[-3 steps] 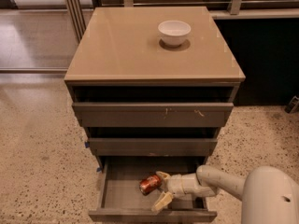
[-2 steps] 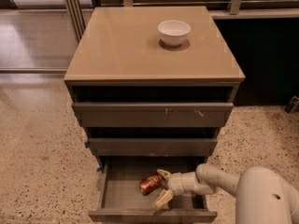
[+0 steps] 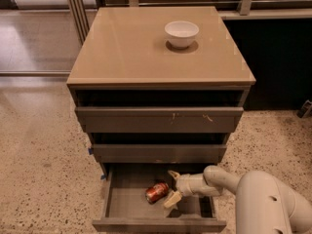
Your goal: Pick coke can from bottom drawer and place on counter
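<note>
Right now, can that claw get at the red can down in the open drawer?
Probably yes. The gripper is inside the pulled-out bottom drawer, fingers open, close beside the coke can lying on its side; nothing sits between them.

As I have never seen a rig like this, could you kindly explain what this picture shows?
The single camera view looks down on a drawer cabinet. The white shape at the lower right is the robot's arm. Its two-finger gripper reaches into the open bottom drawer, fingers spread, right beside the coke can, which lies on its side on the drawer floor. Nothing is held yet. On the counter stands a white bowl.
</note>
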{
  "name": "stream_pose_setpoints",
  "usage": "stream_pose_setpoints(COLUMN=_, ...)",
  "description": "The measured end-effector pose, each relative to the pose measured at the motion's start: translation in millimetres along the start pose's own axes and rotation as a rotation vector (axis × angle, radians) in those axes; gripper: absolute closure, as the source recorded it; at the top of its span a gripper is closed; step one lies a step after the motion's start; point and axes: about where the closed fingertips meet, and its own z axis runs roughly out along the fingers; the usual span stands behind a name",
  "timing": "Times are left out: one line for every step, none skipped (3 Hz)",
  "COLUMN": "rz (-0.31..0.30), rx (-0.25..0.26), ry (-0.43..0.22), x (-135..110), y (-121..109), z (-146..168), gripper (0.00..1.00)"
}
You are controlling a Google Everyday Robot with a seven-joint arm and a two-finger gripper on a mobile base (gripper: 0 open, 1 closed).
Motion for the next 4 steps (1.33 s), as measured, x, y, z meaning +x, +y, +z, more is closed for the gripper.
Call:
stream_pose_setpoints(rz=-0.002, rx=0.004, ry=0.001, x=-0.2, y=-2.1, z=-0.3, gripper=0.0)
stream_pose_setpoints(rz=-0.002, rx=0.025, ry=0.01, x=6.4, y=2.6, z=11.2, gripper=0.0)
stream_pose_setpoints(rz=-0.009, rx=0.017, ry=0.017, x=17.2, y=1.3, z=29.7, gripper=0.0)
stream_pose_setpoints(rz=-0.02, rx=0.008, ry=0.024, x=25.3, y=-6.1, z=47.4, gripper=0.0)
